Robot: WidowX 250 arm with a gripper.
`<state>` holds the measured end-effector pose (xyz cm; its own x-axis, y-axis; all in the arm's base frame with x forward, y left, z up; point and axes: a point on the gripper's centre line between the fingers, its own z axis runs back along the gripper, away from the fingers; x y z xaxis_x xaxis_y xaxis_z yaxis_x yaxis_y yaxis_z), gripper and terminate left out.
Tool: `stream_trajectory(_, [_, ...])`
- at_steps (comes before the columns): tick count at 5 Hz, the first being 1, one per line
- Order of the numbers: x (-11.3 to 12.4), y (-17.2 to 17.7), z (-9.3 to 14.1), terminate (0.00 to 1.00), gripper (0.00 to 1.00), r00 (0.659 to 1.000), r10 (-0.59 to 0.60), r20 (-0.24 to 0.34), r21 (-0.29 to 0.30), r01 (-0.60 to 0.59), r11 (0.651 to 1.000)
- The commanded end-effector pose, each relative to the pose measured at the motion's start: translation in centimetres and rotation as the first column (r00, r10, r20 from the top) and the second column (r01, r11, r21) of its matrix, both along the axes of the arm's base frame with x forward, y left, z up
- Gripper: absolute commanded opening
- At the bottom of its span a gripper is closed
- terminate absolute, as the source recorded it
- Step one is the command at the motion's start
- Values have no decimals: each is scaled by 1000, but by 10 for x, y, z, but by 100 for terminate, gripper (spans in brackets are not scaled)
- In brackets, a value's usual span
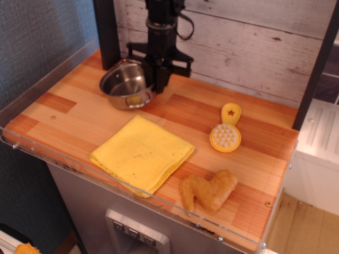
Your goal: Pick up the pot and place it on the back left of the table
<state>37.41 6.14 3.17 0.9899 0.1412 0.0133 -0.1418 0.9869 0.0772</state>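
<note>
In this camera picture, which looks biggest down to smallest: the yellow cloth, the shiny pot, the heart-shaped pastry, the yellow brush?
1. Folded yellow cloth, clearly largest.
2. Shallow shiny steel pot and golden heart-shaped pastry look alike; the pastry sits nearer the camera, so unsure.
3. Small round yellow brush.
</note>
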Motion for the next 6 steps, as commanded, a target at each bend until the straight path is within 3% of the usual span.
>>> stream_trajectory(1, [-15,-1,46,0,100,995,33,93,-7,-33,999])
stream_trajectory(3, [-63,-32,63,0,100,996,-27,90,-43,31,999])
stream_trajectory(4, [-78,-39,61,0,100,995,-65,76,-48,68,997])
stream_trajectory(5, [-78,-39,61,0,100,995,-65,76,-48,68,997])
stream_trajectory(6, [-78,-39,61,100,100,995,-65,76,-48,68,997])
